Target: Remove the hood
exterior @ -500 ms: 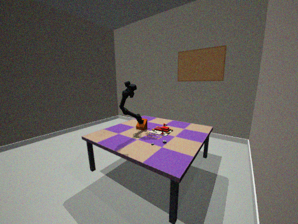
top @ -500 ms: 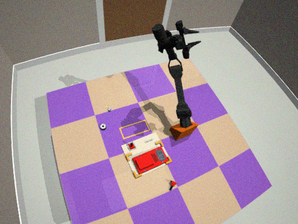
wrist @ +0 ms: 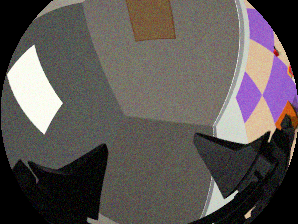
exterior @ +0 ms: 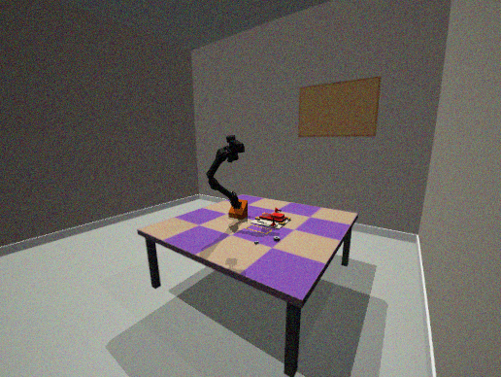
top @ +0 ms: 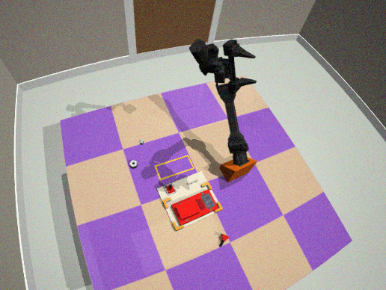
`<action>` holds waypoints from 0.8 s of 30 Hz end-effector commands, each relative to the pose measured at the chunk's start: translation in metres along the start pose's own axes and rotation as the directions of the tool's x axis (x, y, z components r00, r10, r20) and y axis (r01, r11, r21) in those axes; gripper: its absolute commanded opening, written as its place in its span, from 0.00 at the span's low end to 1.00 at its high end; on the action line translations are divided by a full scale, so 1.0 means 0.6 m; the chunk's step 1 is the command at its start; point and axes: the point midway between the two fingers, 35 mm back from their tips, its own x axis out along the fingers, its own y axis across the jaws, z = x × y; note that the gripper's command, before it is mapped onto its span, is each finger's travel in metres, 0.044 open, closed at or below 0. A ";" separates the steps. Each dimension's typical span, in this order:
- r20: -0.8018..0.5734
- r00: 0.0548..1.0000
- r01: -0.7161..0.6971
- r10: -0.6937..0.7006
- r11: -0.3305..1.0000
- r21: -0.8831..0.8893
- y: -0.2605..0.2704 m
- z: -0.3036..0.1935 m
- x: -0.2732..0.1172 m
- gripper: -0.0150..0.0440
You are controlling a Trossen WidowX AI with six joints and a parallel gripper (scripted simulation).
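Two fingers stood spread almost fully, nothing between them, as your gripper (top: 239, 67) hung high above the orange base (top: 238, 167). You left the hood (top: 207, 199) on the toy car (top: 192, 207), near the base; the marked area (top: 174, 167) lay just beyond the car.

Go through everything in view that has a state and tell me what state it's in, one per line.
Claw: open, raised high above the table, holding nothing.
Toy car: on its white base plate, upright.
Hood: on the car, not removed.
Marked area: yellow outline, nothing inside it.
Small red piece: loose on the table, apart from the car.
White ring: lying loose beside the marked area.
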 end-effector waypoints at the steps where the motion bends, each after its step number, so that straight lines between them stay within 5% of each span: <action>1: 0.126 0.986 0.098 -0.106 0.993 0.072 -0.044 0.099 0.015 1.00; 12: 0.299 0.863 0.313 -0.407 0.896 0.316 -0.192 0.281 0.013 1.00; 24: 0.301 0.628 0.499 -0.718 0.668 0.552 -0.390 0.414 -0.030 1.00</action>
